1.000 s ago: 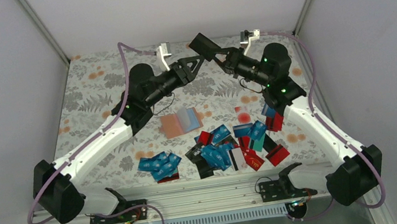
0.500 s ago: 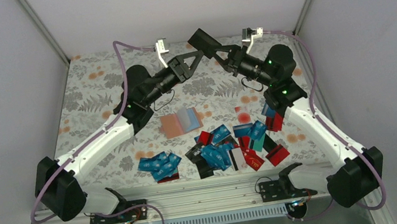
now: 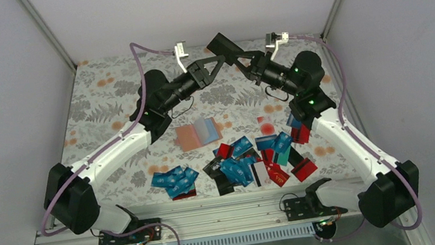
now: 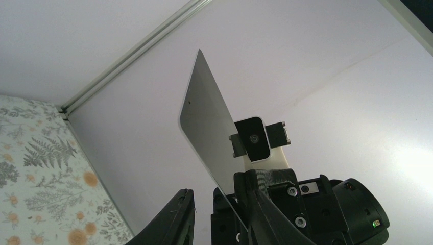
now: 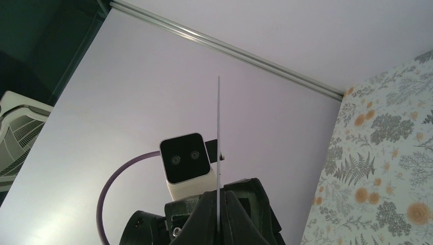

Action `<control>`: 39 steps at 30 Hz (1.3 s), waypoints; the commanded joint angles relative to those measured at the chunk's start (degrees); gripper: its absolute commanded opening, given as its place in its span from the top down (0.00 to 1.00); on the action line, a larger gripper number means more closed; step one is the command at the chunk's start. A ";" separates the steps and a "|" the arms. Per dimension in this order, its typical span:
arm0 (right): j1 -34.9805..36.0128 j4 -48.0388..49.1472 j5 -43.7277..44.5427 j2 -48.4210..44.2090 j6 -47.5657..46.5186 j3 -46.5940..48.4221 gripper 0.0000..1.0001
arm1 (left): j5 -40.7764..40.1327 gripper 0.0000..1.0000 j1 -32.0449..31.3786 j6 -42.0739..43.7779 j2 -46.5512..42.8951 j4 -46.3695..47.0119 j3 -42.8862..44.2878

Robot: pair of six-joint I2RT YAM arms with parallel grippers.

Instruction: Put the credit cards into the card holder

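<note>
A black credit card (image 3: 225, 45) is held up in the air over the back of the table, with my right gripper (image 3: 240, 59) shut on it from the right. In the right wrist view the card (image 5: 218, 127) shows edge-on, pinched between the jaws of my right gripper (image 5: 218, 196). My left gripper (image 3: 219, 60) meets it from the left. Its jaws straddle the card's (image 4: 209, 127) lower edge; one finger lies against it and the other finger (image 4: 178, 214) stands apart, so my left gripper (image 4: 217, 199) is open. The tan-pink card holder (image 3: 188, 137) lies flat mid-table with a pale blue card (image 3: 207, 128) on its right part. More credit cards (image 3: 240, 161) lie in front of it.
A second small group of blue cards (image 3: 175, 179) lies at the near left. The floral table cover (image 3: 96, 108) is walled by white panels at the back and both sides. Each arm's wrist camera (image 4: 254, 139) sits close to the other gripper.
My left gripper's jaws have narrowed around the raised black card and its arm has shifted slightly. The right gripper has kept its hold and lifted the card a little.
</note>
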 commanded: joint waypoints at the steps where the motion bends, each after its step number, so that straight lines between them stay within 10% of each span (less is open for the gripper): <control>1: 0.02 3.12 -1.75 -1.88 0.54 -0.75 0.96 | 1.22 0.74 0.37 -0.19 0.97 2.82 1.53; 19: -0.02 -4.58 -2.25 -3.23 -4.87 -1.36 0.85 | 1.72 0.98 0.85 -0.06 1.36 0.99 1.43; 26: -2.93 -26.99 0.99 -2.94 -19.89 -1.46 0.47 | -2.16 0.98 3.36 10.01 1.00 -26.66 4.58; 39: -5.06 -37.28 3.41 -2.72 -30.10 -9.38 0.39 | -2.33 0.98 4.28 26.64 21.68 -61.08 18.91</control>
